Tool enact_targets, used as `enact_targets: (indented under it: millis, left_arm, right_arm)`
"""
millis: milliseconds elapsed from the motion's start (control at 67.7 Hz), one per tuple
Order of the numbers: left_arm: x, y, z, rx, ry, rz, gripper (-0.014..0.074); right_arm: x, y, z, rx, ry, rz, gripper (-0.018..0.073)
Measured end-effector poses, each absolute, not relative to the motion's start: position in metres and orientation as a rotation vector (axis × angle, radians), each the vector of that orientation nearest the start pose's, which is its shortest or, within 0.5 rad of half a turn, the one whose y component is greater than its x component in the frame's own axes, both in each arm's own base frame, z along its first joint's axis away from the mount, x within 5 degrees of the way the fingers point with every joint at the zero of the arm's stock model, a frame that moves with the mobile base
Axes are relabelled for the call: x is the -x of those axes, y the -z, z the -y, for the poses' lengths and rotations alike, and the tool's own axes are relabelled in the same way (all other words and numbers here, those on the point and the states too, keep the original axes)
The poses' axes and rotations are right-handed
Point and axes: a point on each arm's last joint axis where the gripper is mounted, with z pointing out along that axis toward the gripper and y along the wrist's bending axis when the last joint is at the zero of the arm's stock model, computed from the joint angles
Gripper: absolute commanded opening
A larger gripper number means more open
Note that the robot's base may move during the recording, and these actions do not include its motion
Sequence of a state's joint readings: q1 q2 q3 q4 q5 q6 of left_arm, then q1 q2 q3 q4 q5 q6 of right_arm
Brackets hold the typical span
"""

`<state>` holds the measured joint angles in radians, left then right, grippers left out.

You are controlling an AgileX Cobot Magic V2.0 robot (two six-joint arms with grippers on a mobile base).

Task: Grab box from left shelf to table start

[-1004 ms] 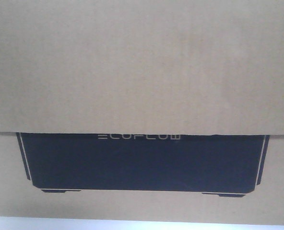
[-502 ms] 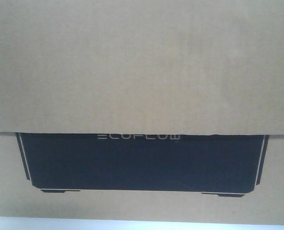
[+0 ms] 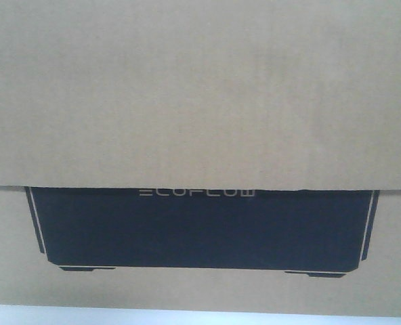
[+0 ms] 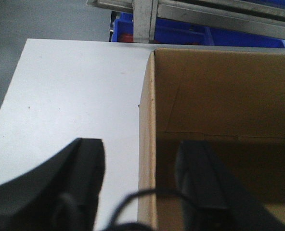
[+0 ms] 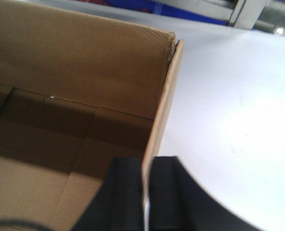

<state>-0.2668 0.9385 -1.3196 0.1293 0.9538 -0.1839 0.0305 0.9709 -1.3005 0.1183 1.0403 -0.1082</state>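
Note:
The box (image 3: 200, 101) fills the front view, brown cardboard with a black ECOFLOW panel below its flap. It stands open-topped on the white table (image 4: 70, 91). My left gripper (image 4: 143, 168) is open and straddles the box's left wall (image 4: 146, 144), with one finger outside and one inside, neither touching it. My right gripper (image 5: 146, 190) is shut on the box's right wall (image 5: 164, 101), with a finger on each face. The metal left shelf (image 4: 145, 17) stands beyond the table's far edge.
Blue plastic bins (image 4: 190, 33) sit under the shelf rail. Grey floor (image 4: 32, 19) lies off the table's left edge. White table (image 5: 229, 96) stretches right of the box, with a metal post (image 5: 246, 12) behind it. A thin table strip (image 3: 187, 318) shows below the box.
In the front view the box sits a few pixels higher than a second ago. Nothing else has visibly changed.

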Motion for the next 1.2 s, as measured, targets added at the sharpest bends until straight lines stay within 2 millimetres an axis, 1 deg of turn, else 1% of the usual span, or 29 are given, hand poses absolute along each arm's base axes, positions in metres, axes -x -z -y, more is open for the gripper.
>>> enact_targets:
  millis: [15,74,118,133,148,192,251,310,325,384,399,413,428,502,635,738,827,1196]
  left_arm:
    - [-0.151,-0.463,0.031,-0.096,0.125,-2.042,0.0008]
    - [-0.135,-0.455,0.026,-0.1,0.115,-2.012,-0.0111]
    - [-0.126,-0.447,0.023,-0.103,0.11,-1.99,-0.0091]
    - [-0.123,-0.444,0.022,-0.105,0.11,-1.978,-0.0087]
    - [-0.12,-0.441,0.021,-0.107,0.106,-1.967,-0.0087]
    - [-0.108,-0.427,0.018,-0.113,0.106,-1.939,-0.0094]
    - [-0.099,-0.412,0.016,-0.119,0.112,-1.902,-0.0099]
    - [-0.091,-0.394,0.015,-0.127,0.122,-1.854,-0.0099]
    - [-0.088,-0.388,0.014,-0.129,0.124,-1.848,-0.0099]
    - [-0.081,-0.372,0.013,-0.136,0.134,-1.805,-0.0099]
    - [-0.08,-0.369,0.013,-0.137,0.138,-1.789,-0.0099]
    - [-0.078,-0.365,0.013,-0.139,0.141,-1.778,-0.0099]
    - [-0.076,-0.359,0.012,-0.141,0.142,-1.769,-0.0099]
    - [-0.068,-0.341,0.012,-0.147,0.155,-1.705,-0.0099]
    - [-0.056,-0.304,0.01,-0.158,0.18,-1.598,-0.0099]
    - [-0.053,-0.287,0.011,-0.163,0.195,-1.536,-0.0099]
    - [-0.051,-0.279,0.011,-0.167,0.2,-1.501,-0.0099]
    - [-0.051,-0.278,0.011,-0.168,0.203,-1.489,-0.0099]
  right_arm:
    - [-0.162,-0.447,-0.014,0.143,-0.099,-2.176,0.006]
    - [-0.146,-0.441,-0.013,0.142,-0.085,-2.149,0.0057]
    - [-0.135,-0.436,-0.012,0.139,-0.078,-2.126,0.0057]
    - [-0.132,-0.43,-0.012,0.138,-0.075,-2.129,0.0057]
    - [-0.126,-0.429,-0.011,0.137,-0.072,-2.114,0.0057]
    - [-0.116,-0.419,-0.011,0.134,-0.068,-2.093,0.0057]
    - [-0.102,-0.402,-0.009,0.128,-0.059,-2.052,0.0057]
    - [-0.086,-0.38,-0.009,0.122,-0.054,-2.016,0.0057]
    - [-0.083,-0.376,-0.008,0.121,-0.054,-2.009,0.0057]
    - [-0.072,-0.359,-0.008,0.116,-0.049,-1.971,0.0057]
    - [-0.071,-0.351,-0.008,0.115,-0.047,-1.974,0.0057]
    - [-0.066,-0.347,-0.007,0.114,-0.046,-1.955,0.0057]
    - [-0.063,-0.343,-0.007,0.113,-0.046,-1.947,0.0057]
    - [-0.052,-0.322,-0.006,0.113,-0.037,-1.905,0.0057]
    - [-0.032,-0.292,-0.005,0.106,-0.029,-1.791,0.0057]
    - [-0.026,-0.281,-0.005,0.103,-0.025,-1.736,0.0057]
    - [-0.024,-0.277,-0.005,0.101,-0.024,-1.702,0.0057]
    - [-0.023,-0.28,-0.005,0.098,-0.023,-1.675,0.0057]
